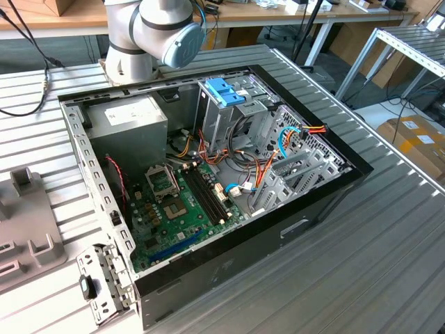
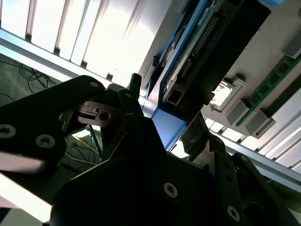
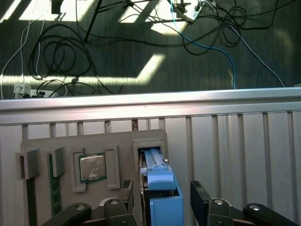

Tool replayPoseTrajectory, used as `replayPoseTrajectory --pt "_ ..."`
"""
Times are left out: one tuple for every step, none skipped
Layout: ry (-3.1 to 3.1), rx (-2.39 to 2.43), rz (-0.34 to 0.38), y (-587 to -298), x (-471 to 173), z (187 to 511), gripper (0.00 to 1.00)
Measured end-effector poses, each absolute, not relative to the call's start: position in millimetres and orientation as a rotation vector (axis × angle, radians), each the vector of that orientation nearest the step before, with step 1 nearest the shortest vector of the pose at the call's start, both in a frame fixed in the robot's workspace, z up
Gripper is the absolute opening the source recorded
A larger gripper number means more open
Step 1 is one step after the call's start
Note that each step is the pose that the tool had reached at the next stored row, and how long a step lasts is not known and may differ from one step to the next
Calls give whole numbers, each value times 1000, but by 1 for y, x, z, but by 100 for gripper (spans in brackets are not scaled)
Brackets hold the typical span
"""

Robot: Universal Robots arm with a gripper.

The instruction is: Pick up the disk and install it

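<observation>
At the end slot of the grey holder plate, near the table edge | disk seated, not lifted | gripper jaws apart, straddling its blue tab | pickup and installation into computer case both judged outstanding

In the exterior view the arm is seen as grey joints with a blue cap, set near the bench's far edge. In the first wrist view the gripper is pointed down near a bench edge, its two black fingers spread apart.
</observation>
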State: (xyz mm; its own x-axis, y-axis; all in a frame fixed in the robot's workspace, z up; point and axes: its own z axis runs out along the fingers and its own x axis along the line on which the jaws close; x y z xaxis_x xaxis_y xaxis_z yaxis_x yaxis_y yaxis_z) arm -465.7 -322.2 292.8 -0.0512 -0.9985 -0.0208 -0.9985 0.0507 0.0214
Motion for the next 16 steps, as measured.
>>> replayPoseTrajectory --pt "2277 -2164 47 -322 -466 293 60" --pt "2277 -2164 47 -322 -466 293 60" --pt "2277 -2164 47 -322 -466 293 60" --pt "2277 -2164 47 -322 -466 293 60" --pt "2277 -2164 47 -322 -466 293 60" --pt "2277 -2164 47 -322 -466 293 60" --pt "2277 -2164 47 -322 -466 293 60" --pt "2277 -2164 47 -322 -466 293 59" --pt "2277 -2164 47 -322 -466 293 52" --pt "2277 -2164 47 -322 -466 293 52" --pt "2277 -2164 47 -322 -466 293 46" --pt "2277 -2164 47 -322 -466 293 46" --pt "2277 -2164 47 -322 -466 293 40" --pt "2277 -2164 47 -322 -466 293 37" --pt "2277 -2164 47 -322 -466 293 37" --pt "2277 -2164 47 -322 -466 293 37"
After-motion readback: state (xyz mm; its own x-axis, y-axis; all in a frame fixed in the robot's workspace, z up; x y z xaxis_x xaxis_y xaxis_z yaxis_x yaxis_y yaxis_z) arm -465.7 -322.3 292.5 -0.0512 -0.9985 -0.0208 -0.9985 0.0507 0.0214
